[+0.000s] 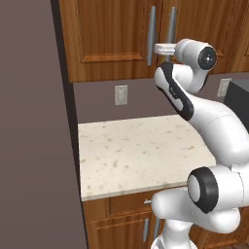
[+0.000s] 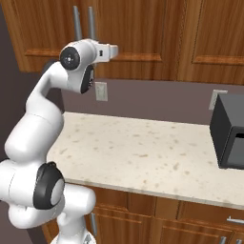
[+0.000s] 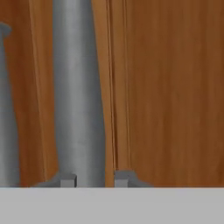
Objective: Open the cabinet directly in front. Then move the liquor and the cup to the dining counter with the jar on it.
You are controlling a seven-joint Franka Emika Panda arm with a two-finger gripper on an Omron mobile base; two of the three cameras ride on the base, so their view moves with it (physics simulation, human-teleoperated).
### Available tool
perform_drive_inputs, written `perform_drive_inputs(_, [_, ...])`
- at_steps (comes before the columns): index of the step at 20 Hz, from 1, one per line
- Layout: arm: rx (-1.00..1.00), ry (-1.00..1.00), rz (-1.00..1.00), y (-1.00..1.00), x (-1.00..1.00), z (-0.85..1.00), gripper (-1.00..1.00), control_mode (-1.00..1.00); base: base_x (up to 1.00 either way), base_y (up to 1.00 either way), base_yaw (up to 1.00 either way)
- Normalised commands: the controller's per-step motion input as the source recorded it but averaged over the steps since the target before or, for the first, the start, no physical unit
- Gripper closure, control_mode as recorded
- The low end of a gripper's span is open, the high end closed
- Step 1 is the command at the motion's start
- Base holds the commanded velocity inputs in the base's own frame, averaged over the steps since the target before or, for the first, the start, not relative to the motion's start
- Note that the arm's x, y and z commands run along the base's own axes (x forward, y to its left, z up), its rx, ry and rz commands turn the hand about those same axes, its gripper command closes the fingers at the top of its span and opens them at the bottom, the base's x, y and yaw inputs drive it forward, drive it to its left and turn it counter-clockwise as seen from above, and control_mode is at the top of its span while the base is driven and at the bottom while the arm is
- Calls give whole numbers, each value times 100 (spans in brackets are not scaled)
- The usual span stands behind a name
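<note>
Tool (image 3: pixel 92 179) straddles silver handle (image 3: pixel 78 96), grip uncertain; cabinet (image 1: pixel 107 34) doors closed.

A beige speckled countertop (image 2: pixel 143 152) runs below the wooden wall cabinets, with 1 dark boxy appliance (image 2: pixel 228 131) standing directly on it at its right end.

A kitchen: wooden cabinet (image 1: pixel 112 39) doors, speckled countertop (image 2: pixel 143 152), wall outlets (image 1: pixel 121 95).
</note>
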Motion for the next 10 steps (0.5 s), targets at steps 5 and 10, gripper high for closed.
perform_drive_inputs(5, [0, 0, 0, -83, -63, 0, 100, -100, 0, 0, 0])
perform_drive_inputs(10, [2, -2, 0, -99, -75, 0, 100, -100, 0, 0, 0])
